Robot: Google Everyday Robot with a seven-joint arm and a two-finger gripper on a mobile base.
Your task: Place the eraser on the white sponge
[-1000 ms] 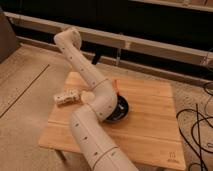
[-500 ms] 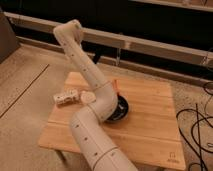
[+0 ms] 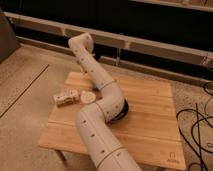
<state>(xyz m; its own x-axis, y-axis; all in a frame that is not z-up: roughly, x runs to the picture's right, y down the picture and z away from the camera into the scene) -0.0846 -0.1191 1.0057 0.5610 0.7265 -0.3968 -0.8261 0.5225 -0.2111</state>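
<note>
A white sponge [image 3: 66, 97], a pale block, lies on the left part of the wooden table [image 3: 150, 125]. A small round pale disc [image 3: 88, 96] rests just to its right. My white arm [image 3: 102, 85] rises from the bottom of the view, bends above the table's middle and reaches up to a joint [image 3: 81, 44] beyond the far edge. My gripper is hidden behind the arm and is shut; whether it holds anything does not show. The eraser is hidden from me.
A dark round shape [image 3: 123, 107] sits on the table right under the arm's bend. Black cables [image 3: 200, 132] lie on the floor at the right. A long rail [image 3: 150, 45] runs along the back wall. Speckled floor lies to the left.
The arm's upper joint rose, then swung to the right and a little lower. The sponge and the disc have stayed in place.
</note>
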